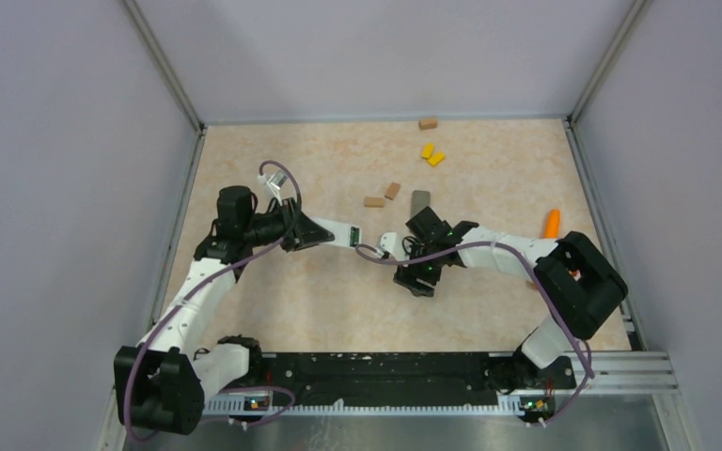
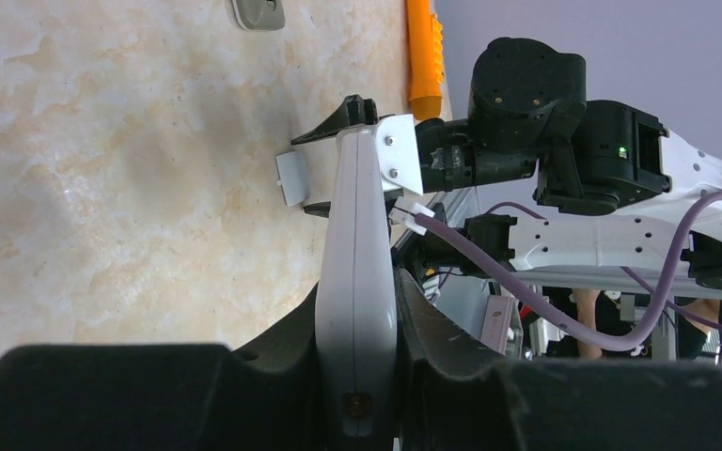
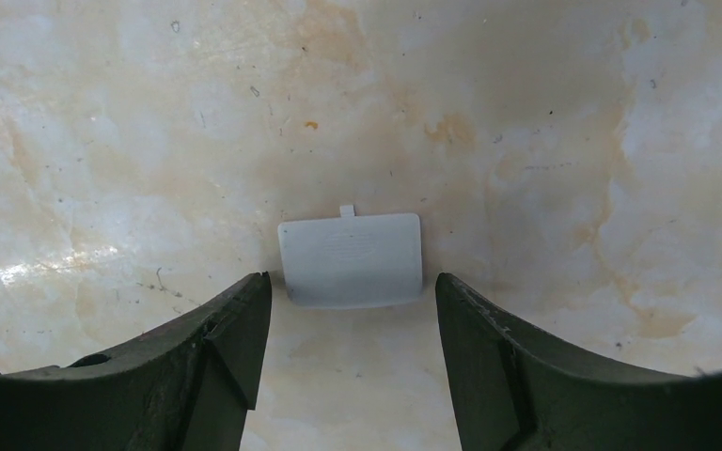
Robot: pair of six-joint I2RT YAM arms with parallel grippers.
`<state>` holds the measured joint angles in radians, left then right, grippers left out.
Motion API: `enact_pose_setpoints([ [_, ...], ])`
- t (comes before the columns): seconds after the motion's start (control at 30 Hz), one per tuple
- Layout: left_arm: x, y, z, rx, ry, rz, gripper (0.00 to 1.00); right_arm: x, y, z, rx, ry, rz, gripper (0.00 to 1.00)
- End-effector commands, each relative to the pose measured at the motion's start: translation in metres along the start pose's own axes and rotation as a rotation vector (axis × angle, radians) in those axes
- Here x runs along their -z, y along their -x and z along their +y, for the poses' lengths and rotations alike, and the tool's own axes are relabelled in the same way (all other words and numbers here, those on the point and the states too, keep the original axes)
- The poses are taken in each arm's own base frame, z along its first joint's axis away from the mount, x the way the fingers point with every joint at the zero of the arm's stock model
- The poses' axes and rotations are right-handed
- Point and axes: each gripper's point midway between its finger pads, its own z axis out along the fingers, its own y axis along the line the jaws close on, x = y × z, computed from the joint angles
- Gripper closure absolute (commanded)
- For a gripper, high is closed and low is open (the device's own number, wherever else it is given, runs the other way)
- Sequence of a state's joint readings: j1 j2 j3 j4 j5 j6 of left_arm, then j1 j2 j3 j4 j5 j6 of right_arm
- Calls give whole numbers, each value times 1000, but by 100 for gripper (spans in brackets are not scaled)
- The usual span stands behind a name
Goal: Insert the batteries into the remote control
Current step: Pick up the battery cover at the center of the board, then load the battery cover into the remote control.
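The pale grey remote control [image 2: 355, 282] is held above the table with its back facing up, clamped between the jaws of my left gripper [image 2: 357, 305], and its free end points at the right arm. Seen from above, the left gripper [image 1: 324, 233] holds the remote control [image 1: 346, 233] near the table's middle. My right gripper [image 3: 350, 282] hangs open just above a small grey battery cover [image 3: 351, 260] lying flat on the table. That cover [image 2: 291, 178] lies beside the remote's far end, under the right gripper [image 1: 387, 248]. Green batteries show in the remote's open compartment.
Brown blocks [image 1: 373, 201] [image 1: 428, 123] and yellow blocks [image 1: 431, 154] lie toward the back. A grey flat object [image 1: 420, 200] sits behind the right wrist, and an orange tool [image 1: 552, 223] lies at the right. Metal rails [image 1: 179, 188] edge the table.
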<state>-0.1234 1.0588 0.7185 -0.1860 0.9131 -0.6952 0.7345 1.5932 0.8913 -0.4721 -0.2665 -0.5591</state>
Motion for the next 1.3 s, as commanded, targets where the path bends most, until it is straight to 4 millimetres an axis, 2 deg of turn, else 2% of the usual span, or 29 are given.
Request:
enact_pose_setpoints([
  [0.0, 3, 12, -15, -72, -45, -16, 100, -5, 0, -9, 8, -11, 23, 35],
  [0.2, 4, 13, -16, -74, -48, -15, 100, -12, -12, -10, -16, -3, 91, 39],
  [0.4, 4, 12, -15, -71, -49, -7, 100, -8, -9, -13, -10, -17, 86, 53],
  [0.53, 2, 6, -10, -43, -51, 22, 100, 2, 9, -16, 10, -46, -1, 55],
  [0.7, -6, -5, 1, 0, -46, 59, 100, 23, 39, -16, 52, -78, -155, 55],
  [1.03, -48, -40, 12, 70, -61, 208, 100, 57, 81, 1, 147, -93, -346, 55],
  [1.13, -56, -44, 14, 72, -45, 221, 100, 65, 91, 11, 186, -105, -384, 55],
  [1.27, -61, -45, 16, 61, -30, 221, 100, 68, 94, 17, 203, -114, -389, 55],
])
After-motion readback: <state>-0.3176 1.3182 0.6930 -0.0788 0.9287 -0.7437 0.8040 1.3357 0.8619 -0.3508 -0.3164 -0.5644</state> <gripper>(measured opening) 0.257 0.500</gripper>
